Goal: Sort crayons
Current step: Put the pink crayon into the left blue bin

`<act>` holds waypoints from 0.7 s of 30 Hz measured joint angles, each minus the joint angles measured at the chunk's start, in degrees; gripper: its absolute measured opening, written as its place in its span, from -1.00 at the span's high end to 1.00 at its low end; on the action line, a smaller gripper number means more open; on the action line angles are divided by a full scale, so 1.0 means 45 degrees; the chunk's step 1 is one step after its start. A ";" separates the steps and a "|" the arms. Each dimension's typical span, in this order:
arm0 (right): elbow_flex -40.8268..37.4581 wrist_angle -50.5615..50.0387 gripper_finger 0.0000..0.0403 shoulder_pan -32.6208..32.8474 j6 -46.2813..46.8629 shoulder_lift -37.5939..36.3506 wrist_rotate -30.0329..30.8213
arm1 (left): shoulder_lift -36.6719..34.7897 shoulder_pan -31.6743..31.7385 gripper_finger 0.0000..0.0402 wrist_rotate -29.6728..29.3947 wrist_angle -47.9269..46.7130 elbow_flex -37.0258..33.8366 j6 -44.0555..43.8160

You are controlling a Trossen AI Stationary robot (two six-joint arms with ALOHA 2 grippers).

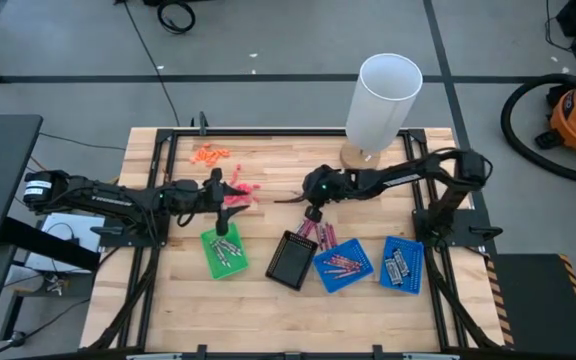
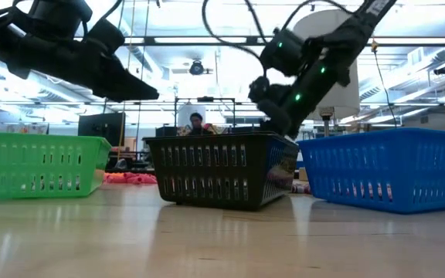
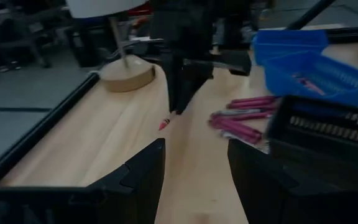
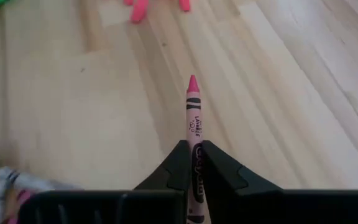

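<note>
Pinched between the right gripper (image 4: pixel 192 163)'s closed fingers, a pink crayon (image 4: pixel 193 118) points out ahead over bare wood, so pickup looks done and carrying it to the matching tray comes next, while the left gripper (image 3: pixel 194 163) waits open.

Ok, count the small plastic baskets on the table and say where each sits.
4, in a row along the table's near edge: green basket below the left gripper, black basket at the middle, then two blue baskets towards the right. None looks hidden.

A white tube (image 1: pixel 386 100) stands upright on a round wooden base (image 1: pixel 360 155). Orange bits (image 1: pixel 209 153) lie near the table's (image 1: pixel 268 300) far edge.
</note>
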 joint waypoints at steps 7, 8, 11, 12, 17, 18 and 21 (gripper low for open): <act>0.0000 -0.1593 0.81 0.1243 -0.0121 -0.2006 -0.0612 | 0.0000 -0.0024 0.07 0.1132 0.0461 0.0000 -0.0018; 0.0000 -0.1726 0.81 0.1431 -0.0043 -0.2251 -0.0612 | 0.0000 -0.0019 0.07 0.1130 0.0489 0.0000 -0.0013; 0.0000 -0.1991 0.81 0.1974 0.0007 -0.2934 -0.0599 | 0.0000 -0.0019 0.07 0.1125 0.0553 0.0000 0.0000; 0.0000 -0.2026 0.81 0.2153 0.0084 -0.3092 -0.0607 | 0.0000 -0.0019 0.07 0.1125 0.0623 0.0000 0.0002; 0.0015 -0.2498 0.81 0.2972 0.0514 -0.3764 -0.0625 | 0.0000 -0.0019 0.07 0.1113 0.1023 0.0000 0.0019; 0.0015 -0.2685 0.81 0.3151 0.0644 -0.3844 -0.0627 | 0.0000 -0.0019 0.07 0.1106 0.1047 0.0000 0.0021; 0.0015 -0.3115 0.81 0.3745 0.1088 -0.4039 -0.1081 | 0.0000 -0.0019 0.07 0.1093 0.1047 0.0000 0.0018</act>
